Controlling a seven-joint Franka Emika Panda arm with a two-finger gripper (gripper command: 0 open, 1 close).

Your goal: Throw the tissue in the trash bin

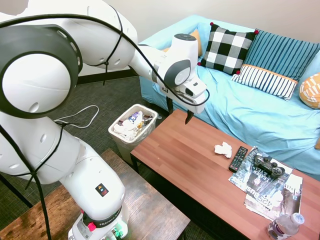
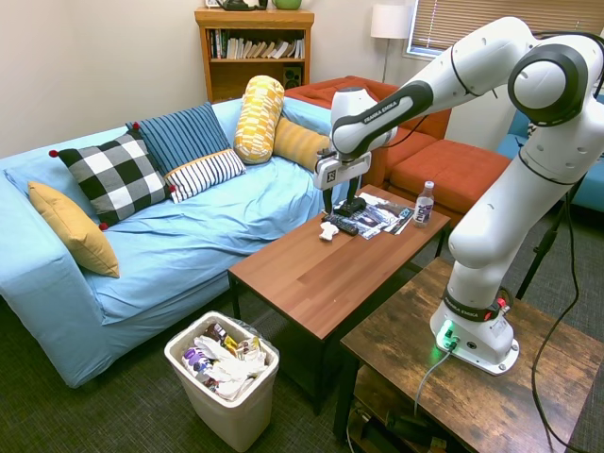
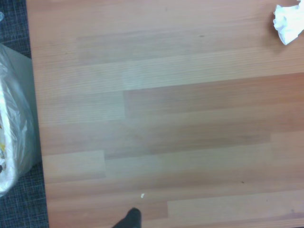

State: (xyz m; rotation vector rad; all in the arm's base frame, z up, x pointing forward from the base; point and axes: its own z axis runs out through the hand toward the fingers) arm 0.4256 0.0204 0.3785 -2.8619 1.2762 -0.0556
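The tissue (image 1: 223, 148) (image 2: 327, 230) is a small crumpled white wad lying on the wooden coffee table (image 1: 185, 165), just beside the black remote. It also shows at a corner of the wrist view as the tissue (image 3: 289, 23). My gripper (image 1: 179, 113) (image 2: 340, 202) hangs open and empty above the table, between the tissue and the table end near the bin. The trash bin (image 1: 118, 136) (image 2: 226, 420) stands on the carpet off that table end, white, lined with clear plastic and holding rubbish. Its liner (image 3: 12, 118) edges into the wrist view.
A black remote (image 1: 238, 159), a game controller (image 1: 268, 165), magazines (image 1: 272, 195) and a water bottle (image 1: 285, 226) sit at the table's far end. A blue sofa (image 1: 260, 110) with pillows runs along the table. A darker wooden table (image 2: 491, 396) bears the arm.
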